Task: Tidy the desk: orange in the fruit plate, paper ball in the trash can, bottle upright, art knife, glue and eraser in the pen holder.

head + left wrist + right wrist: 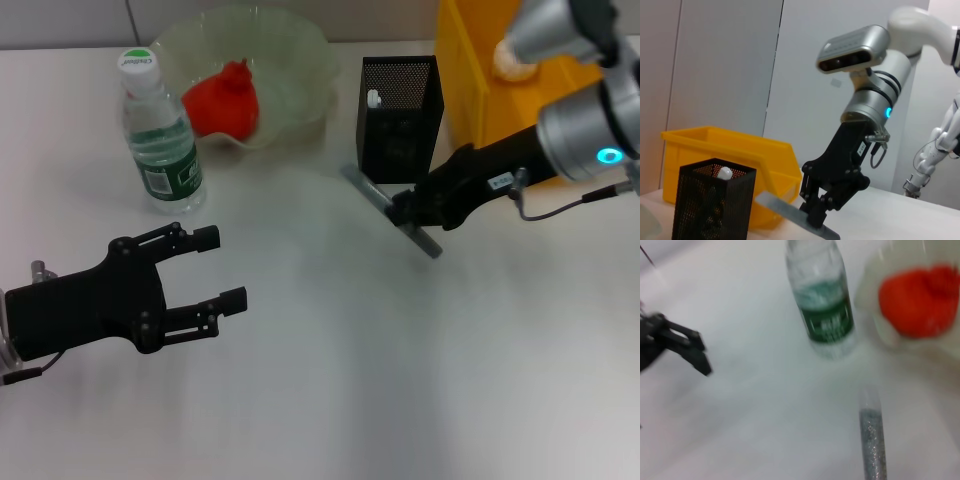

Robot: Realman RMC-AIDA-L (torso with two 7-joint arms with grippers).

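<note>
Two grippers are in play over the white desk (330,380). The right gripper (405,212) reaches in from the 3 o'clock side, its fingers clamped on the art knife (392,213), a flat grey strip. In the head view the knife runs slantwise from 11 o'clock down to 5 o'clock, with the gripper pinching it near the middle. The side-on left wrist view shows the strip tilted, its upper end just beside the pen holder (398,118) at mid height, not over the rim. From the gripper, the holder stands at about 11 o'clock, close by; a white rounded tip pokes up inside the mesh. Behind the holder, at roughly 1 o'clock from the gripper, sits the yellow trash can (470,90), a pale crumpled lump showing inside it, partly hidden by the arm.

Over at 8 o'clock on the desk, the left gripper (212,270) hovers with its fingers spread wide apart, holding nothing. The bottle (160,135) stands upright at 12 o'clock from it, cap on top. Just to the bottle's 2 o'clock, the orange (222,102) lies inside the ruffled fruit plate (295,55). The eraser and glue I cannot make out.
</note>
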